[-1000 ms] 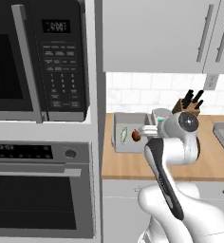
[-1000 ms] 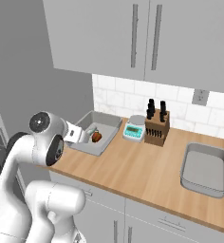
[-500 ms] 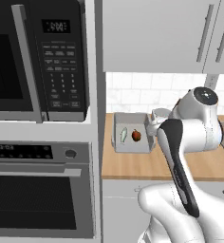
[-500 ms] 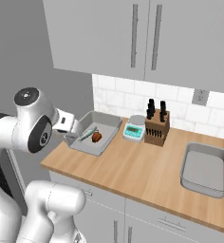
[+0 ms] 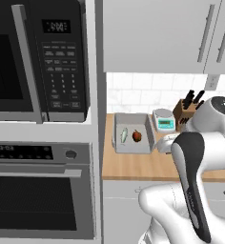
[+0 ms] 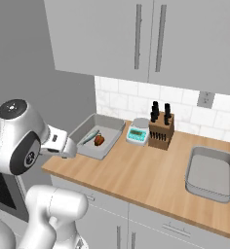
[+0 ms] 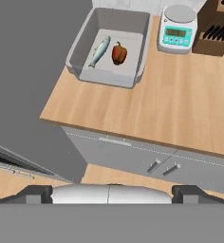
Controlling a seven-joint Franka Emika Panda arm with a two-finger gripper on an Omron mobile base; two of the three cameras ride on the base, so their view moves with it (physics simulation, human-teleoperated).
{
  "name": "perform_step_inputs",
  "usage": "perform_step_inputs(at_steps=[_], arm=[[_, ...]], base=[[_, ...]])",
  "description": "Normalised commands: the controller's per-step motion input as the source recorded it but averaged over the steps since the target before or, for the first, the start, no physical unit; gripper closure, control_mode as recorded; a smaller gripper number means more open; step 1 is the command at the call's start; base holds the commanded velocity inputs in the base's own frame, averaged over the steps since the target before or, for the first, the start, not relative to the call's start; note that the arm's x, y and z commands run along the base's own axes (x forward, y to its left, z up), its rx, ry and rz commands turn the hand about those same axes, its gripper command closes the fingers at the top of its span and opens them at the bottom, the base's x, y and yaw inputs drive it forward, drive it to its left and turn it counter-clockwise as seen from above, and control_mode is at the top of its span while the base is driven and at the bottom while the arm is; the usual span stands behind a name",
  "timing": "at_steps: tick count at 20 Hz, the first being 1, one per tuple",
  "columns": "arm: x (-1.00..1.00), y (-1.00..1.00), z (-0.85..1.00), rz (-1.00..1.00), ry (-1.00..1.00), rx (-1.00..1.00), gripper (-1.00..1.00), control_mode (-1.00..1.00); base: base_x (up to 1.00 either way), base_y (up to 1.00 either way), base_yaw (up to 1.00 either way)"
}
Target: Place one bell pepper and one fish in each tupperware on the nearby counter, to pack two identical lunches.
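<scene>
My hand: jaws spread wide, holding nothing | filled tupperware with fish and bell pepper just ahead of my hand | empty tupperware far along the tabletop, well apart | next load goes there, I judge

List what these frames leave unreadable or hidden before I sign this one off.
- Gripper: fingertips cut by the hand view's bottom edge.
- Second tupperware: floor partly hidden by its near wall, right base view.
- Scale: display too small to read.
- Knife block: partly behind the arm, left base view.
</scene>
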Motion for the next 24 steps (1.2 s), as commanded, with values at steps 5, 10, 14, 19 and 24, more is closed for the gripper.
perform_step_inputs(at_steps=[5,10,14,19,24], arm=[[0.00,0.00,-0.05,-0.01,0.00,-0.03,-1.00,-1.00],[0.00,0.00,-0.29,-0.01,-0.13,-0.03,-1.00,-1.00],[0.00,0.00,-0.29,0.00,-0.13,0.00,-1.00,-1.00],[0.00,0.00,-0.09,0.00,-0.03,0.00,-1.00,-1.00],[0.00,0.00,0.00,0.00,-0.03,0.00,-1.00,-1.00]], base=[[0.00,0.00,0.00],[0.00,0.00,0.00],[0.00,0.00,0.00],[0.00,0.00,0.00],[0.00,0.00,0.00]])
